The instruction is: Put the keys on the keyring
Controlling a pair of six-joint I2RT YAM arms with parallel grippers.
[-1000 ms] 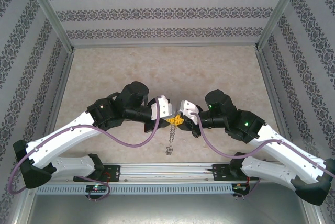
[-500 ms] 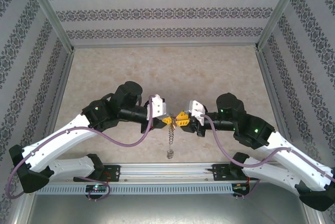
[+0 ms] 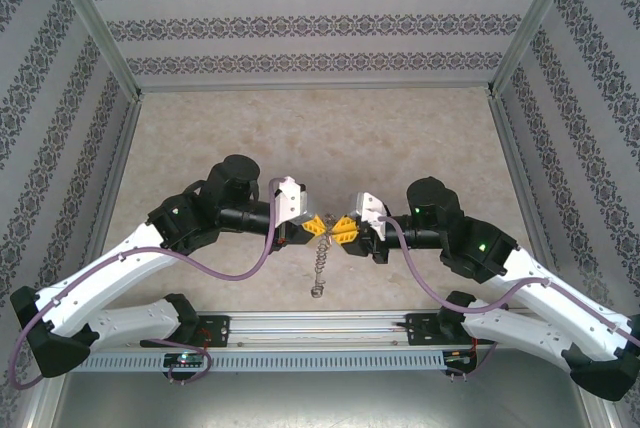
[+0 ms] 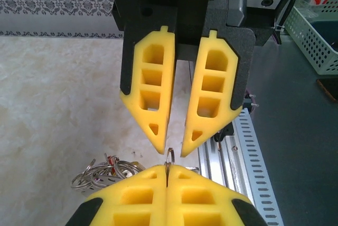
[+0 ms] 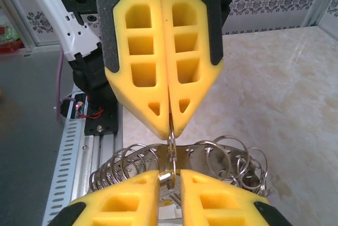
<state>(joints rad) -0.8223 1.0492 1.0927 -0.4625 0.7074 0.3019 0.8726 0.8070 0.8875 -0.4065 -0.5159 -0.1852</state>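
1. Keyring (image 3: 319,260): a thin, floppy string of grey metal loops between the two arms, over the near part of the table (image 3: 300,138).
2. Seen from above, its long axis runs from the meeting fingertips almost straight toward the near edge. The upper end sits at the fingertips, and the free lower end points at the rail (image 3: 320,326), curling slightly left.
3. From above it cannot be told whether the free end touches the table. The left wrist view shows a bunch of loops low against the pale surface, below and left of the fingertips. A small red speck (image 4: 109,159) sits among them, too small to identify.
4. Left gripper (image 4: 167,169) has its yellow pads pressed fully together, pinching the topmost loop. That loop stands edge-on out of the seam and points at the opposite gripper.
5. Right gripper (image 5: 168,177) faces it tip to tip, its pads parted by a narrow gap. The far end of the pinched loop reaches into that gap, and a small metal link (image 5: 167,175) sits there too. The pads squeeze neither, though whether one pad touches the metal cannot be told.
6. In the right wrist view the other loops fan out to either side just beneath the two sets of fingertips.
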